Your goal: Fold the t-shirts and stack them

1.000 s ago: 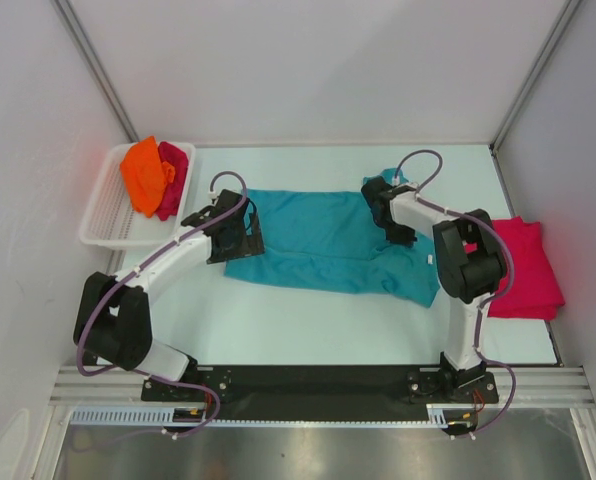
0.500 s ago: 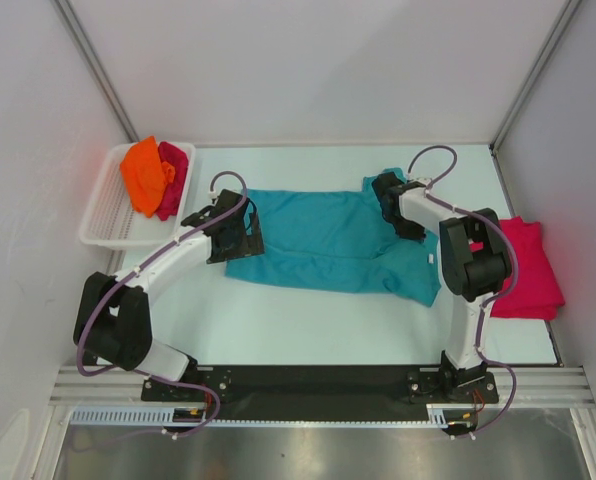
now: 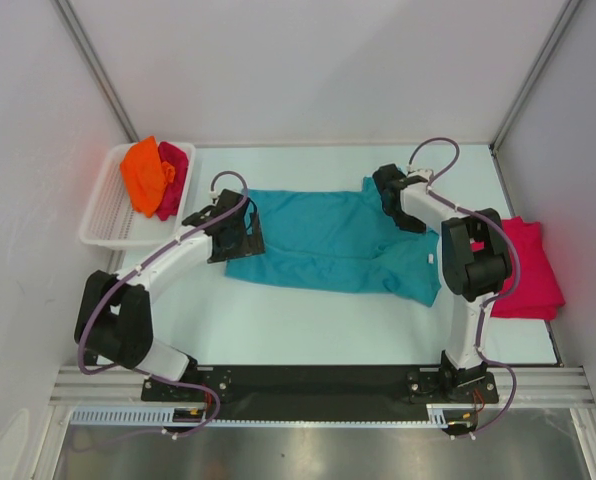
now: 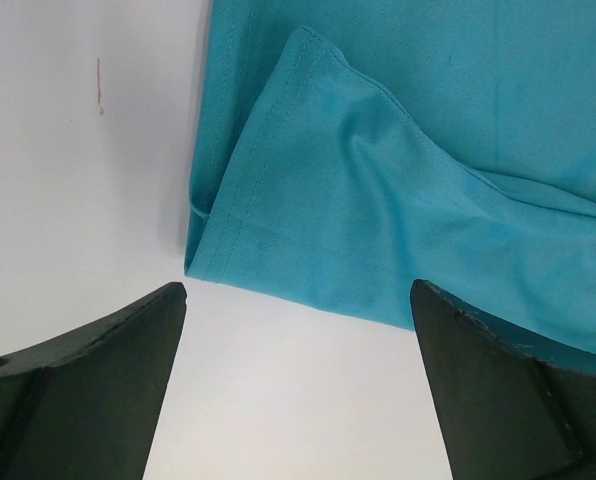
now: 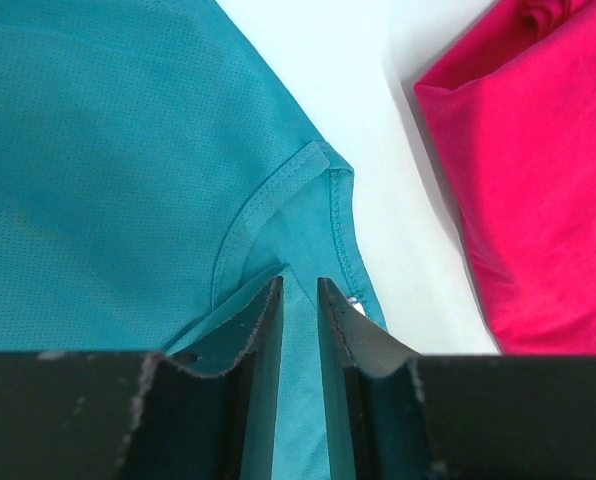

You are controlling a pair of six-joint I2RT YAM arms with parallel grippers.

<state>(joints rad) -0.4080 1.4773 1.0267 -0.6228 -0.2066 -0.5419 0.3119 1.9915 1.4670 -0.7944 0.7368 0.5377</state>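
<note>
**Changes, left to right**
- My left hand point(image 3: 248, 233): unchanged over the last second. It hovers at the left edge of the teal short-sleeved cotton t-shirt point(image 3: 318, 240), fingers as wide apart as they go, holding nothing. In the left wrist view the hemmed, folded-over corner lies just beyond the fingertips.
- My right hand point(image 3: 384, 186): a second ago it was clamped shut lower down on the shirt's right end. It has since risen slightly toward the upper right of the frame, while that end has stayed in place. Its fingers point(image 5: 263, 320) now stand a narrow slit apart, with teal cloth showing through the gap and the neckband seam just ahead. I cannot tell whether any cloth is still pinched.
- Meaning, as I judge it: the right hand's hold is ending in a release. The shirt lies open and unfolded, so its folding has yet to start.

**Surface and room, left to right**
- White slatted plastic basket point(image 3: 100, 222), upper left: holds an orange cotton t-shirt point(image 3: 143, 175) and a crumpled crimson-pink cotton t-shirt point(image 3: 176, 180), touching each other.
- Pale surface point(image 3: 308, 320): teal shirt at centre, between both hands.
- Folded crimson-pink cotton t-shirt point(image 3: 533, 265), right edge, well apart from the basket and partly behind my right arm.
- Plain white walls with grey metal corner posts surround the surface.
</note>
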